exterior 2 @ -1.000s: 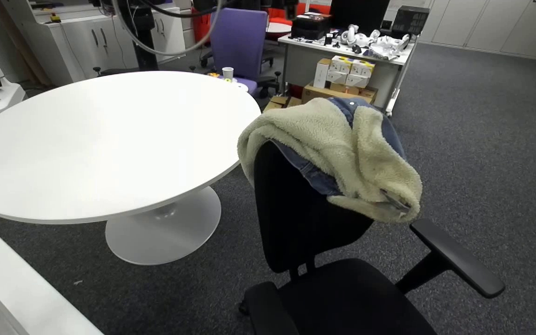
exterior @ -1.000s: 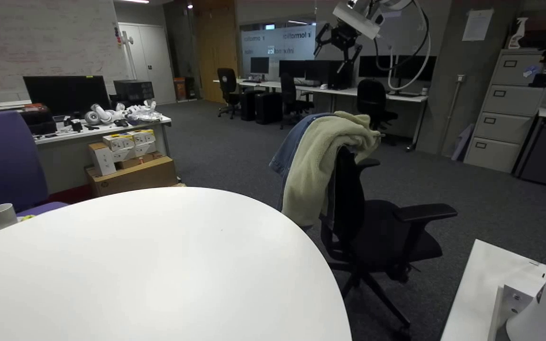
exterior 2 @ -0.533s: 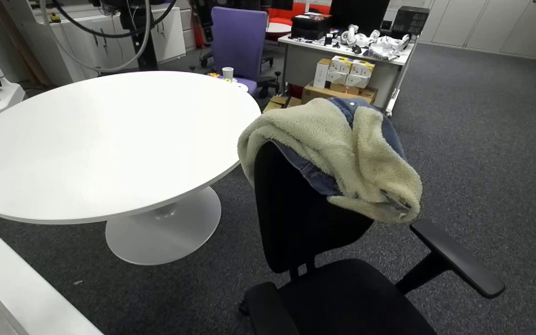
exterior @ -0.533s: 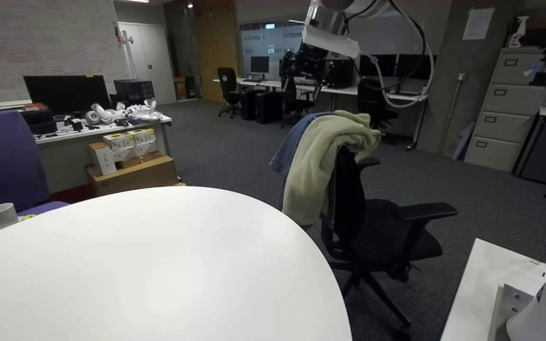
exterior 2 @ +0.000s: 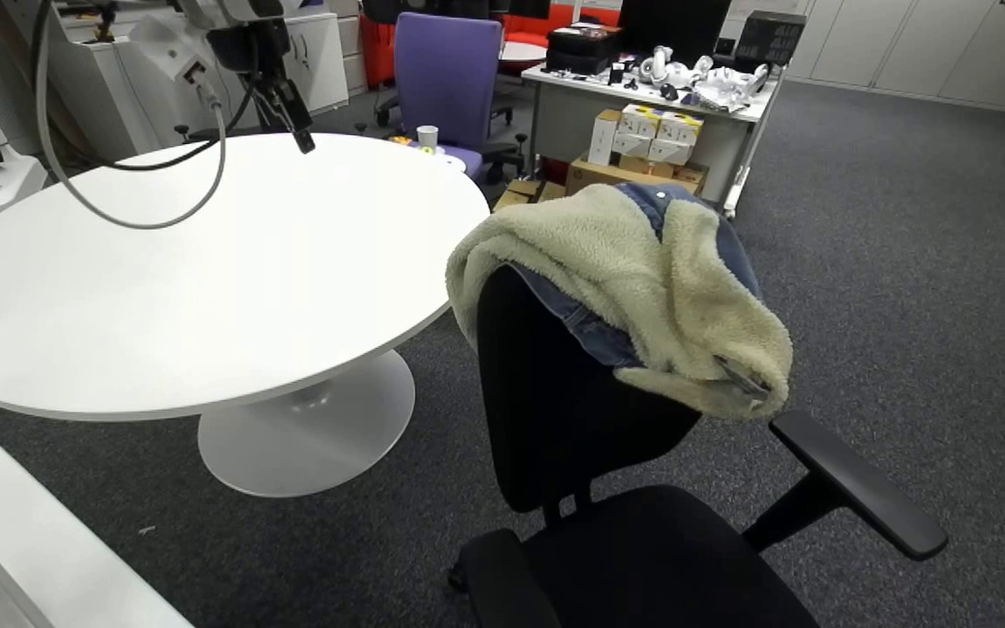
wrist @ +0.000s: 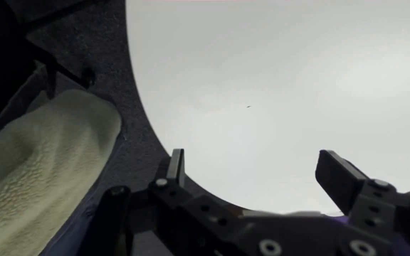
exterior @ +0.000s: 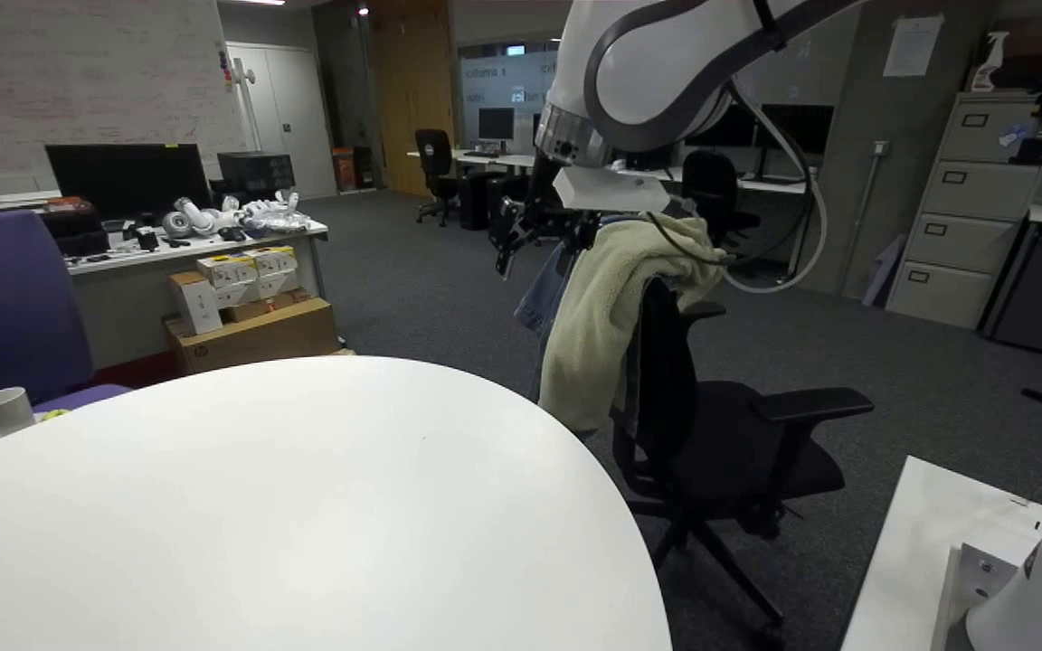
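Filling most of the wrist view, a round white table is lying below the gripper and is showing between its fingertips, a small dark speck marking the top. Nothing is being gripped or lifted. The jaws are standing wide apart and are touching nothing that can be made out; how high they are hanging above the table is hard to tell. In an exterior view, a fleece-lined denim jacket near the rim is draping over the back of a black chair, the gripper partly covering it from that angle. In the wrist view, a strip of dark carpet is showing between jacket and table. Farther out, in both exterior views, a white cup is standing, it seems, on the seat of a purple chair, and small boxes are sitting stacked by a cluttered desk.
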